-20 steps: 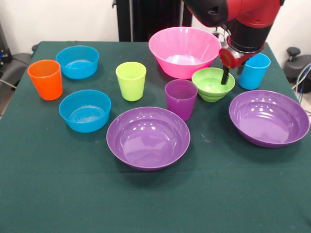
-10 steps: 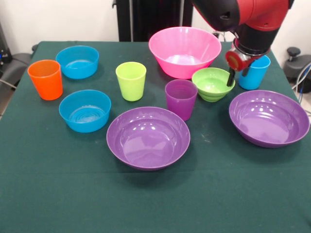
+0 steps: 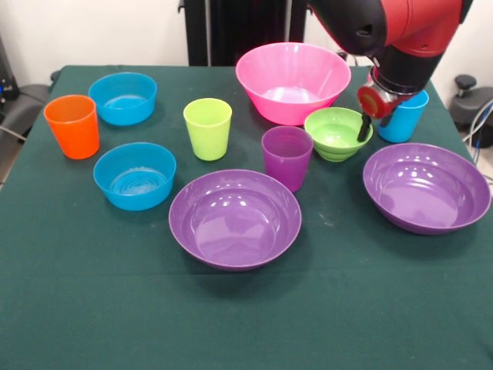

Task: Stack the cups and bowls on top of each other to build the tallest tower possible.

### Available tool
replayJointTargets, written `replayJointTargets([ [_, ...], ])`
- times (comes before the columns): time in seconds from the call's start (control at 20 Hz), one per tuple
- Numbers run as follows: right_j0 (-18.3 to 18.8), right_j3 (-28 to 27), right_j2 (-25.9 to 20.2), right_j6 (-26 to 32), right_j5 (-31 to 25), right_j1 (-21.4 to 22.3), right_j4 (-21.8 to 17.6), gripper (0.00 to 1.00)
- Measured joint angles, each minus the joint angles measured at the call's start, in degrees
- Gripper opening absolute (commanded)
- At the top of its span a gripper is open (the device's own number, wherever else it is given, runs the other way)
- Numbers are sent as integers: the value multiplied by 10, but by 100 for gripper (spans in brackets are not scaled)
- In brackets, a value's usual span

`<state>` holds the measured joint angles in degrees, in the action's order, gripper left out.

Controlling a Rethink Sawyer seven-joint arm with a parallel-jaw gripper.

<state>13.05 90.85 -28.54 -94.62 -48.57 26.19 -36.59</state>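
Observation:
Every cup and bowl sits singly on the green table; no tower shows. The orange cup (image 3: 72, 126) is at left, the lime green cup (image 3: 207, 128) and purple cup (image 3: 286, 156) are mid-table, and the light blue cup (image 3: 402, 116) is at right. The pink bowl (image 3: 292, 81) is at the back. Two purple bowls (image 3: 235, 218) (image 3: 426, 186) lie in front, with two blue bowls (image 3: 122, 98) (image 3: 135, 175) at left. My gripper (image 3: 373, 123) hangs open and empty between the green bowl (image 3: 337, 133) and the light blue cup. One finger (image 3: 363, 127) is at the green bowl's right rim.
The table (image 3: 231, 324) is covered in dark green cloth. The red arm (image 3: 400, 31) comes down over the back right corner, above the pink bowl's right side and the light blue cup. Dark equipment stands beyond the table's left and right edges.
The gripper has shifted to the right, from over the green bowl's inside to its right rim. The cups and bowls have not moved.

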Motion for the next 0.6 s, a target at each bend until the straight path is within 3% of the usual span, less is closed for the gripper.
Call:
replayJointTargets([
  [0.6, -31, -24, 48, 0, 0, -2, 0, 100],
])
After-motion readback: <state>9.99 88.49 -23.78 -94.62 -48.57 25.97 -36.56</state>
